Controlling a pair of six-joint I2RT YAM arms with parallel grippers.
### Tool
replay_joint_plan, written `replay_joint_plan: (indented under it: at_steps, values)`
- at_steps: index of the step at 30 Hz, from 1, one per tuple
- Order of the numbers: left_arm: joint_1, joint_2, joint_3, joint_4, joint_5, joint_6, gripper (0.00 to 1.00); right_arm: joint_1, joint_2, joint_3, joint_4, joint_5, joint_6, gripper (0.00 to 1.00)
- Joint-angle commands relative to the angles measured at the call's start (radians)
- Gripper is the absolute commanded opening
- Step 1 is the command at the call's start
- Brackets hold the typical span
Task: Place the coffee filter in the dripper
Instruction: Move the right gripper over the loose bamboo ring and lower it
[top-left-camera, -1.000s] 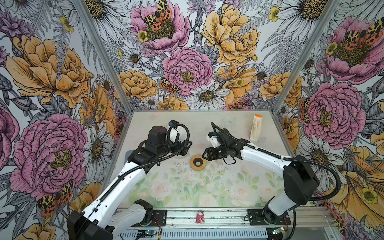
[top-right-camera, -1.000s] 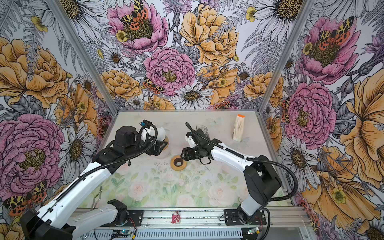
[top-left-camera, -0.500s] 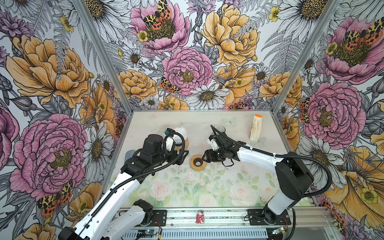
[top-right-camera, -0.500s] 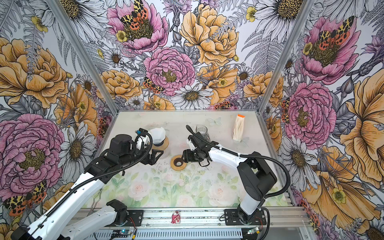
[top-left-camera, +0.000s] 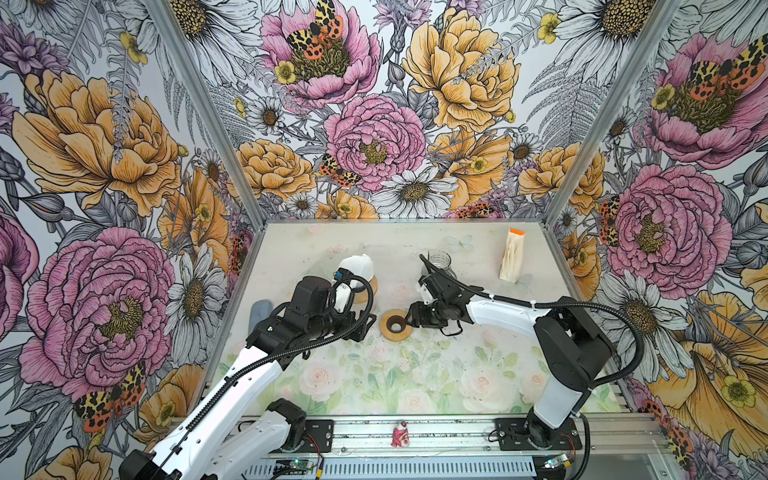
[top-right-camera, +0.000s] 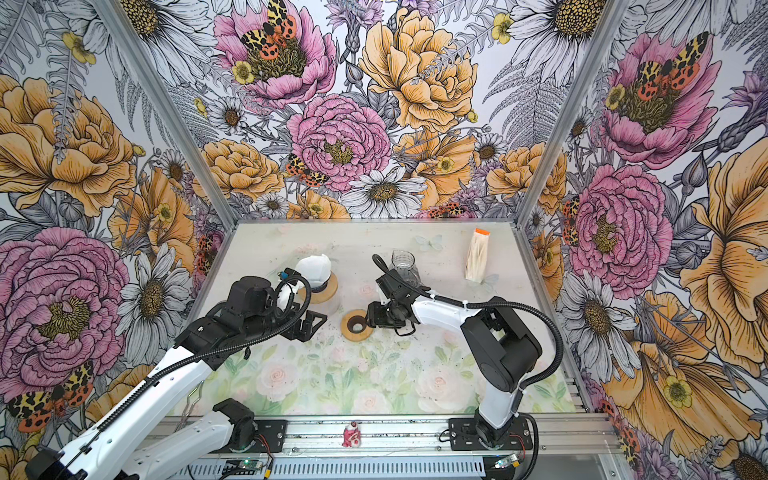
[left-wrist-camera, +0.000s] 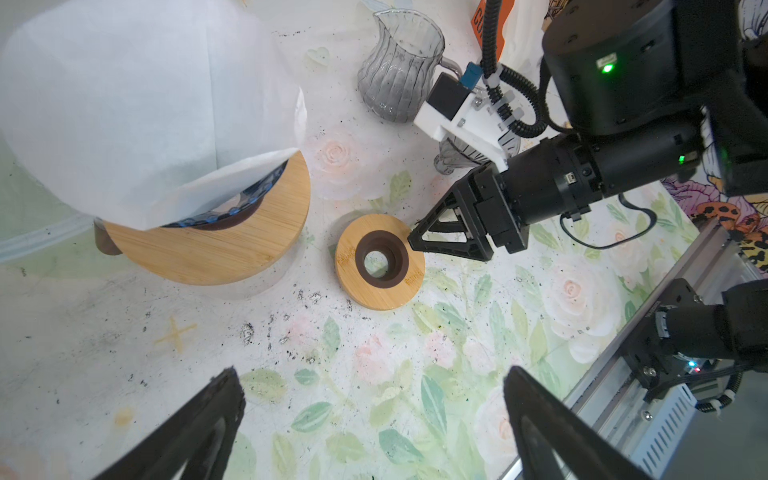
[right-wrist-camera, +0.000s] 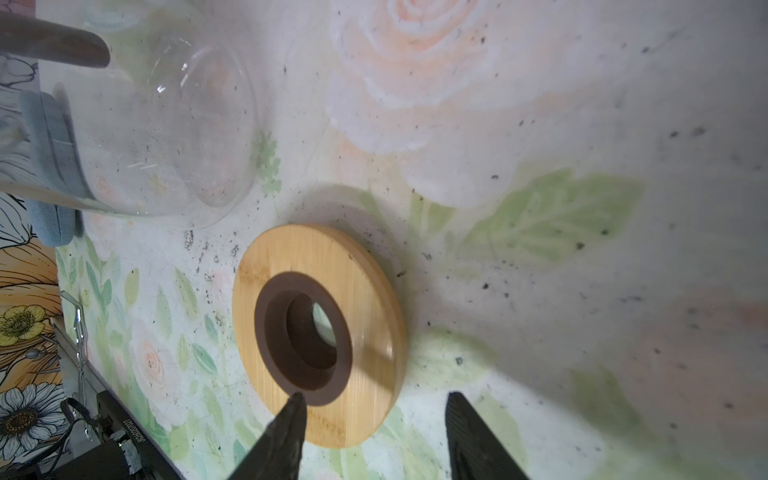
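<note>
We see tabletop (top-left-camera: 415, 374) with pale rose-and-leaf print, peppered with dark specks (left-wrist-camera: 248, 332). Floral wallpaper (top-left-camera: 374, 137) on three walls, aluminium posts (top-left-camera: 206, 112) at corners. Metal rail (top-left-camera: 457, 432) runs along front edge, carrying small red figurine (top-left-camera: 401, 434).

Coffee filter (top-left-camera: 356, 266) sits in dripper (left-wrist-camera: 232, 249) atop glass carafe (right-wrist-camera: 166, 124), back left.

We note left gripper (left-wrist-camera: 370, 372) spread wide, empty, over bare table. Right gripper (right-wrist-camera: 374, 395) partly parted, fingers straddling rim of wooden ring (right-wrist-camera: 365, 299) lying flat mid-table, not clamped.

Glass pitcher (top-left-camera: 439, 262) behind, filter pack (top-left-camera: 513, 257) back right.
</note>
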Motion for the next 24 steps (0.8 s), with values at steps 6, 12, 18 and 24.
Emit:
replay_joint_plan:
  at_steps: [6,12,18,24]
  values:
    - [-0.006,-0.002,-0.007,0.004,-0.007,0.029,0.99,0.023,0.033,0.007,0.032,-0.004,0.024,0.55]
    - [-0.006,0.006,-0.008,0.006,-0.008,0.032,0.99,0.03,0.05,0.02,0.031,-0.001,0.027,0.55]
    - [-0.003,0.004,-0.007,0.006,-0.011,0.035,0.99,0.041,0.079,0.049,0.023,-0.01,0.022,0.51]
    - [0.0,0.006,-0.008,0.007,-0.008,0.036,0.99,0.048,0.107,0.084,0.011,-0.014,0.011,0.48]
